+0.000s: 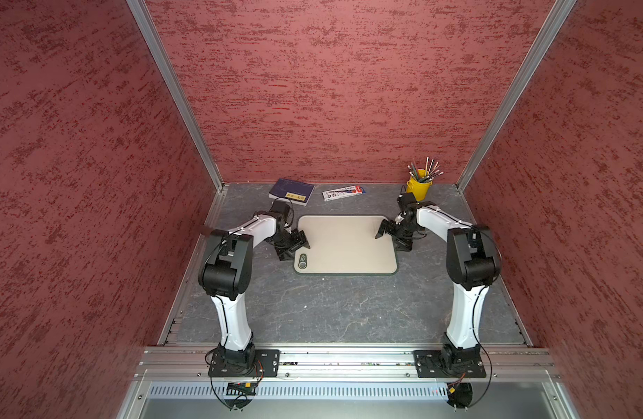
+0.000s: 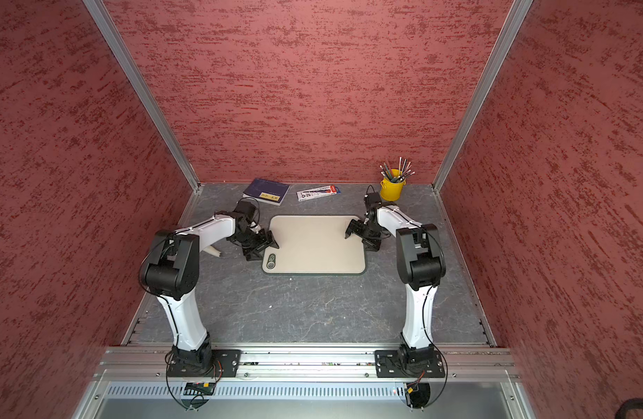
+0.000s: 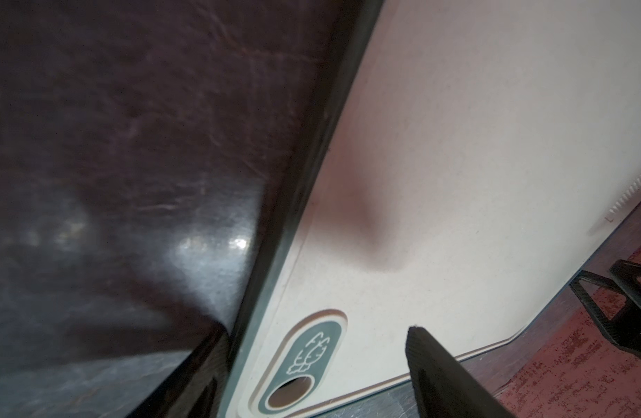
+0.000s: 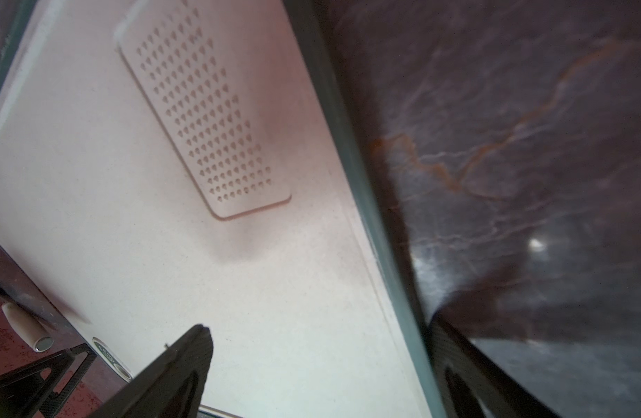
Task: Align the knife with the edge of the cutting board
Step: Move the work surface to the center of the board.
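Two white-and-black arms rise from a metal rail [image 1: 349,359] at the near edge of a grey marbled table [image 1: 330,308] and bend inward over the cutting board [image 1: 345,250], which lies flat at mid-table, beige with a dark green rim, an oval hole [image 1: 302,262] at its near left corner. The left gripper [image 1: 294,248] sits at the board's left edge with its fingers spread and nothing between them but the rim. In the left wrist view one finger [image 3: 434,369] hangs over the beige surface and the other [image 3: 199,380] over the table; whether either tip touches cannot be told. The right gripper [image 1: 393,238] is spread the same way across the right edge, nearer the far corner and likewise empty, close to a patch [image 4: 203,119] of small cut-outs in the board. The knife [image 2: 214,251] is off the board — on the table to its left, beyond the left gripper and largely under the left forearm, so that only its cream handle shows in a top view, and again, metal-capped, in the right wrist view [image 4: 24,322]. Its blade is hidden, so how it lines up with the board's edge cannot be told. Along the far red wall [image 1: 349,90] lie a dark blue book [image 1: 292,191] and a flat white pack [image 1: 344,193], and a yellow pail [image 1: 419,189] of pencils stands there — all well apart from the board.
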Motion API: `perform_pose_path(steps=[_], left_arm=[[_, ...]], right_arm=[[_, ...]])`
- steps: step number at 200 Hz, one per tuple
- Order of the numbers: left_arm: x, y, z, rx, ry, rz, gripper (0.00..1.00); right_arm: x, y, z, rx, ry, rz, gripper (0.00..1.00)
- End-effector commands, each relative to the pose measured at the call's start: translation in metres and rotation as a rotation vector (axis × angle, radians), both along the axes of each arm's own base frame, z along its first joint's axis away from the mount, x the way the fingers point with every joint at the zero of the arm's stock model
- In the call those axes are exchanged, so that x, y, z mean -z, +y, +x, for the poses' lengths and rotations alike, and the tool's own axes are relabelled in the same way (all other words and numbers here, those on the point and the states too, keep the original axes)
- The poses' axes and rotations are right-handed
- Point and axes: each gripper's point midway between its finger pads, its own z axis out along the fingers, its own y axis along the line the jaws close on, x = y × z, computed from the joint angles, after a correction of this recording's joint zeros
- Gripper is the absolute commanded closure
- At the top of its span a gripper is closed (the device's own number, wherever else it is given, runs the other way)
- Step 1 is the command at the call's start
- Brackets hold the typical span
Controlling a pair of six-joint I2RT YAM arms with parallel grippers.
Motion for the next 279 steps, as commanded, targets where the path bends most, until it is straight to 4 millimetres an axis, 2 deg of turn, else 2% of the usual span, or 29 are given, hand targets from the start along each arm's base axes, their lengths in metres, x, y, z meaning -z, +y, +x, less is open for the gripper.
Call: perform_pose_path(steps=[1,122,187,211,224,258,279], left_arm=[[0.016,-0.018,-0.016,0.031,0.049,-0.033,0.19],[0.015,-0.014,-0.018,0.025,0.046,-0.023,0.19],[0.003,-0.002,-0.001,0.016,0.035,0.006,0.11],[0.001,0.012,0.002,-0.013,0.039,0.040,0.04],[-0.007,0.022,0.007,-0.036,0.021,0.056,0.02],[-0.054,0.056,0.026,-0.120,-0.114,0.102,0.00],[-0.076,0.090,0.024,-0.204,-0.166,0.156,0.00]], right_arm=[[0.006,0.026,-0.011,-0.050,0.068,0.099,0.02],[0.007,0.027,-0.006,-0.047,0.068,0.095,0.02],[-0.001,0.003,0.004,-0.007,0.034,0.015,0.02],[-0.010,-0.015,0.013,0.032,0.012,-0.025,0.02],[-0.019,-0.025,0.021,0.060,-0.019,-0.030,0.02],[-0.048,-0.052,0.036,0.131,-0.112,-0.032,0.02],[-0.059,-0.058,0.029,0.140,-0.124,-0.022,0.02]])
